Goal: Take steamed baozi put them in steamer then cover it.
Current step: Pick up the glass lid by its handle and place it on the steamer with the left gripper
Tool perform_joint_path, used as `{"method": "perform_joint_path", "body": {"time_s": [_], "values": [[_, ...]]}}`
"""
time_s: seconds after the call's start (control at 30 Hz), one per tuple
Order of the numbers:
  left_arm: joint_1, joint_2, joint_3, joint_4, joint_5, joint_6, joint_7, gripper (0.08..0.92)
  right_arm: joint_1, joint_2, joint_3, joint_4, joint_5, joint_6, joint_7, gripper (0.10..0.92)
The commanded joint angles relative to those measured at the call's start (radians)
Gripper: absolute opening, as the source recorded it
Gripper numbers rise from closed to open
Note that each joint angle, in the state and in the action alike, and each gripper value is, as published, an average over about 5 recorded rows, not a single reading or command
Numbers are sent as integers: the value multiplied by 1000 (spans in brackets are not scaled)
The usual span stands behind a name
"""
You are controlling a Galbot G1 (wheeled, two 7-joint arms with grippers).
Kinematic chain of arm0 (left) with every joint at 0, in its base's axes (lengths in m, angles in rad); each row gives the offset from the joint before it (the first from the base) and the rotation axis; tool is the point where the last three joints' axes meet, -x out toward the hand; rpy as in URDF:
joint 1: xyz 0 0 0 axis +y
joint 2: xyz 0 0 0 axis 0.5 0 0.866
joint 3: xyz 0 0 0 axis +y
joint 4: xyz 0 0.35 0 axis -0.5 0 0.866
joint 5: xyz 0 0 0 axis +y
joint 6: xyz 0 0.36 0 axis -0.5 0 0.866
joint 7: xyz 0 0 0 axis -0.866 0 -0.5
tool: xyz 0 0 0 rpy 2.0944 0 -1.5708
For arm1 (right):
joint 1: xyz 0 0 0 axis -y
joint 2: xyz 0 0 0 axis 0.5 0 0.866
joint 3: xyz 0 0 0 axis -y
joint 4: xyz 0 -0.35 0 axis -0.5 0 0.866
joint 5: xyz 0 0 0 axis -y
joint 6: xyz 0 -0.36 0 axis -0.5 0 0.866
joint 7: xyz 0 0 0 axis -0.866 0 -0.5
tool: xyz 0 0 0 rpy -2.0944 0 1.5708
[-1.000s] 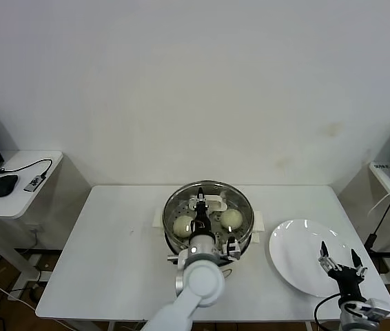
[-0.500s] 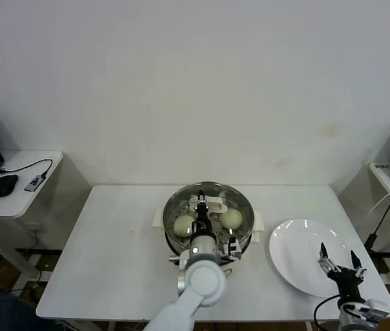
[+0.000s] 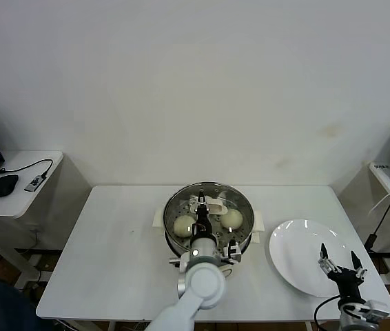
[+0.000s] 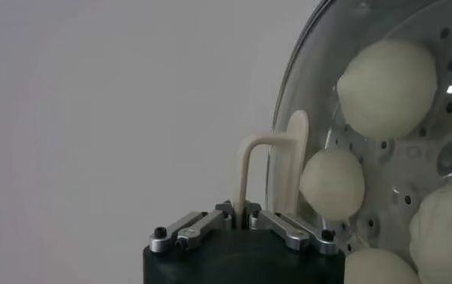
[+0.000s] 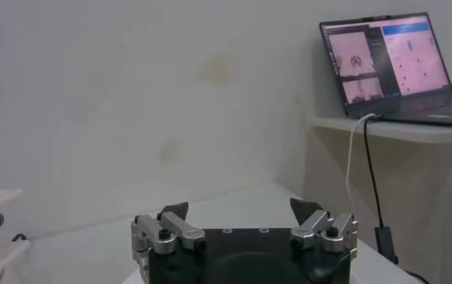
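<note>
Scene: a white surface (image 3: 112, 255) with a round steel steamer (image 3: 209, 219) at its middle and a bare white plate (image 3: 298, 256) near its right end.
Lid: a glass lid (image 4: 303, 92) sits on the steamer, with its cream handle (image 4: 268, 174) upright.
Left claw: the left claw (image 4: 241, 220) is pressed together, pinching the lid's handle above the steamer.
Right claw: the right claw (image 3: 340, 265) hangs spread and holds nothing, at the near edge of the plate.
Buns: the steamed buns (image 4: 386, 86) lie inside the steamer, under the glass.
Handling: the buns look soft and easily dented (best cupped low on the sides); the lid is stiff, probably breakable glass, best held by its handle.
Views: the head view shows 2 buns clearly; the left wrist view shows 4 through the glass and the pinch on the handle. The right wrist view shows the right claw and a laptop (image 5: 392, 58).
</note>
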Motion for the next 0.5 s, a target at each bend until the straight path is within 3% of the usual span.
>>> {"method": "perform_joint_path", "body": {"time_s": [0.03, 0.17, 0.5], "values": [[11, 6, 4, -29, -28, 41, -15, 159, 0, -1, 0, 0, -2, 2, 0, 823], [21, 18, 3, -73, -54, 41, -5, 231, 1, 2, -2, -1, -4, 2, 1, 823], [79, 58, -1, -205, -126, 38, 13, 525, 4, 2, -5, -13, -10, 3, 2, 823]]}}
